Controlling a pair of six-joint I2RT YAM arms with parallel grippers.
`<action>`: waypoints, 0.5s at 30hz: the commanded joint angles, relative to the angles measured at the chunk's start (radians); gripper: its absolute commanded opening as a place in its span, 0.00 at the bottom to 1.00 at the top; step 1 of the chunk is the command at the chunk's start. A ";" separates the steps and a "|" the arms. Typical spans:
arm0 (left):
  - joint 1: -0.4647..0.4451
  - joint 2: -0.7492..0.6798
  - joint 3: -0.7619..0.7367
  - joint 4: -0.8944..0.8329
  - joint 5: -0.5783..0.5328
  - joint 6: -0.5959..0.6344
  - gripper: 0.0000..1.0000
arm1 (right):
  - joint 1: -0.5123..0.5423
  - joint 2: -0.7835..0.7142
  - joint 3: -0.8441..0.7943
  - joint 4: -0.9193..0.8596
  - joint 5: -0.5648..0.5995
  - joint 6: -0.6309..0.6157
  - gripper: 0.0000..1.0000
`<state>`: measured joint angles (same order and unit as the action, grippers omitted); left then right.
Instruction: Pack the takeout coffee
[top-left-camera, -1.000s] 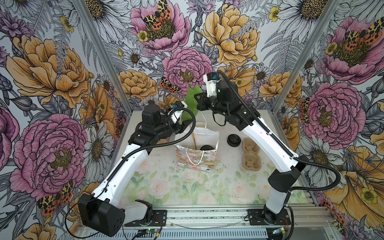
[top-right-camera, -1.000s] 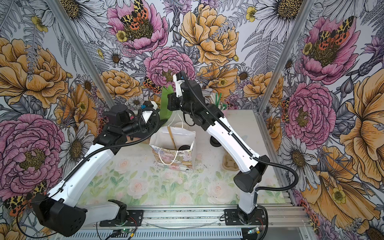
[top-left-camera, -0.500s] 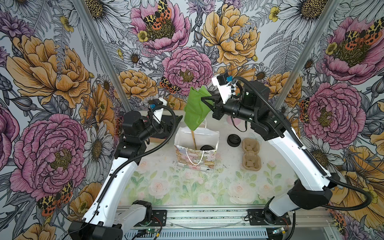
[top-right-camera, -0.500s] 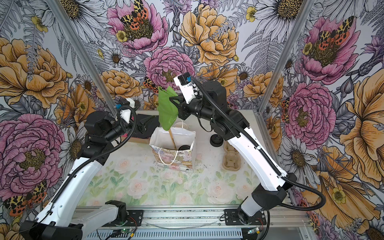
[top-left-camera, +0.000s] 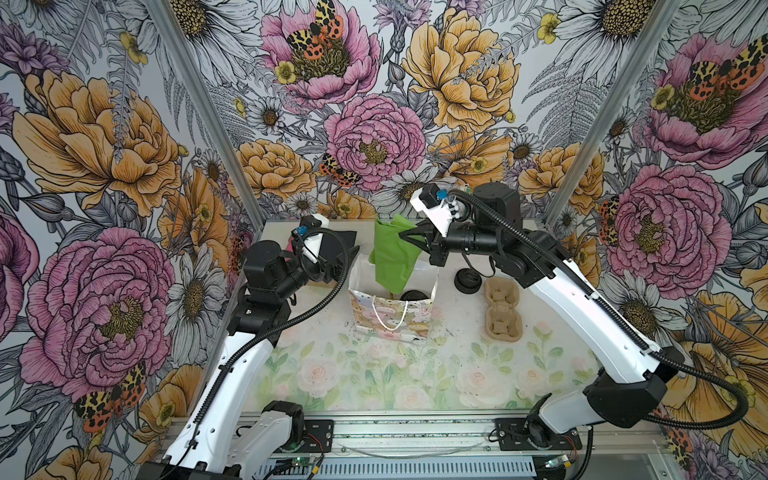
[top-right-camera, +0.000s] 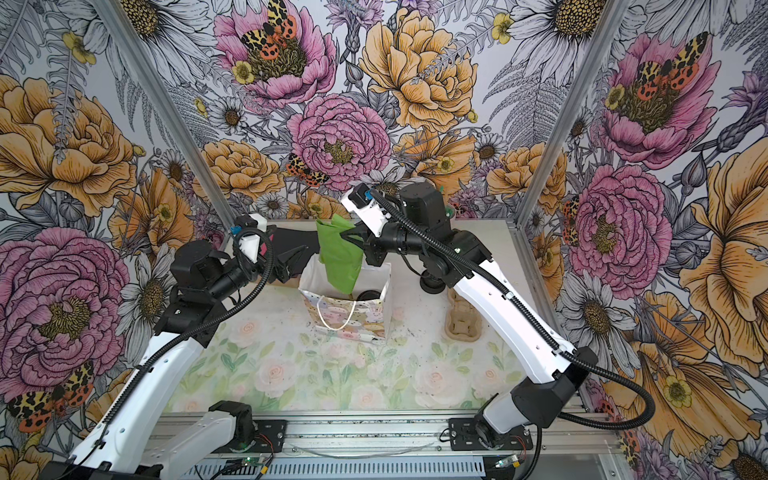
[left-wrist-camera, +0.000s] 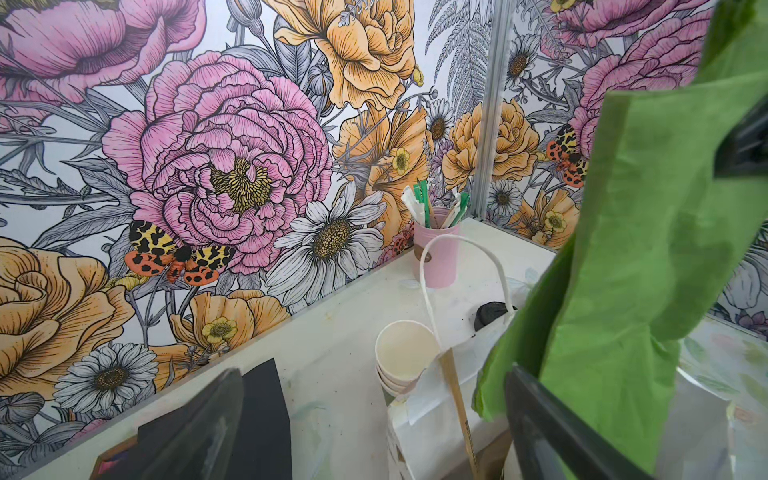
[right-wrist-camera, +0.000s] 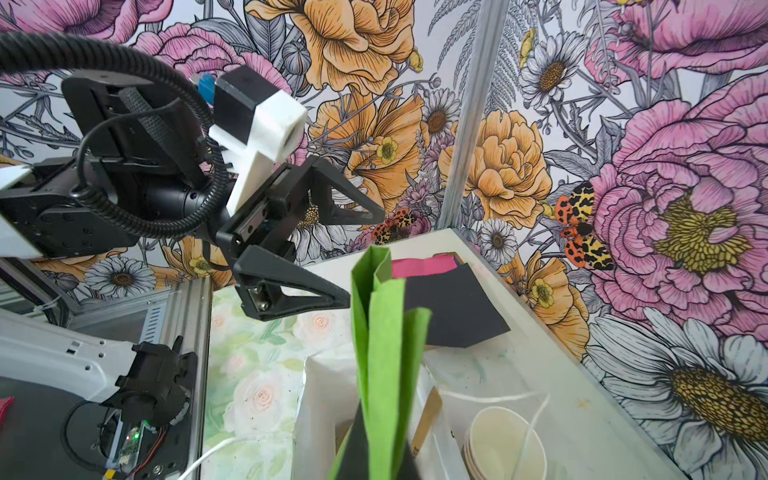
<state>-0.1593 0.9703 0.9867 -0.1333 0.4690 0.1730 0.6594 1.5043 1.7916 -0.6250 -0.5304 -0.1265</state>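
Right gripper (top-left-camera: 401, 237) pinching green tissue (top-left-camera: 390, 262), dangling over bag (top-left-camera: 390, 322); coffee (top-left-camera: 414, 296) sitting inside (only lid showing). Left gripper (right-wrist-camera: 365, 255) hanging wide open beside bag.

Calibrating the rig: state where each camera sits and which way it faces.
Top views: high at the front, looking down over the bag; left arm and right arm show.
Left wrist: on the left arm, facing the back wall, cups, green paper; its fingers show.
Right wrist: on the right arm, facing the open left gripper; the right gripper holds the green paper.
Shared: both wrist views see cups, green paper, bag.
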 joint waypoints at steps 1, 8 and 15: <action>0.013 -0.013 -0.015 0.035 -0.022 -0.013 0.99 | -0.004 0.024 -0.014 0.002 -0.047 -0.032 0.00; 0.034 -0.031 -0.060 0.094 -0.020 -0.027 0.99 | -0.002 0.076 -0.058 0.004 -0.051 -0.045 0.00; 0.056 -0.025 -0.086 0.117 0.000 -0.048 0.99 | 0.016 0.127 -0.097 0.005 -0.031 -0.051 0.00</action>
<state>-0.1123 0.9527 0.9184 -0.0601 0.4633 0.1505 0.6640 1.6131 1.7058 -0.6289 -0.5617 -0.1596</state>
